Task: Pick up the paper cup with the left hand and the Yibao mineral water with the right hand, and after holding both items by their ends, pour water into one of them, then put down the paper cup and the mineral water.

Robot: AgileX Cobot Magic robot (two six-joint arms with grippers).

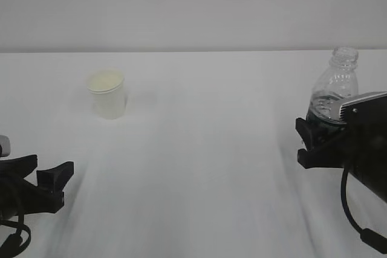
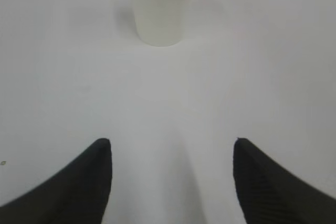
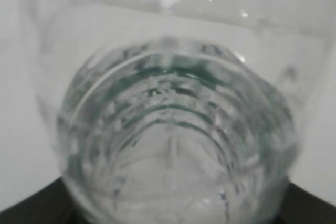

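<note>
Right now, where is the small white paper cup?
The small white paper cup stands upright on the white table, left of centre in the exterior view, ahead of the open left gripper and untouched.

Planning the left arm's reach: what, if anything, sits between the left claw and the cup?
Nothing visible. The left claw faces the cup with open jaws, and only bare table lies between them. The bottle stands far off to the right, at the right claw.

A bare lab-style test bench: plain white table against a blank pale wall.
</note>
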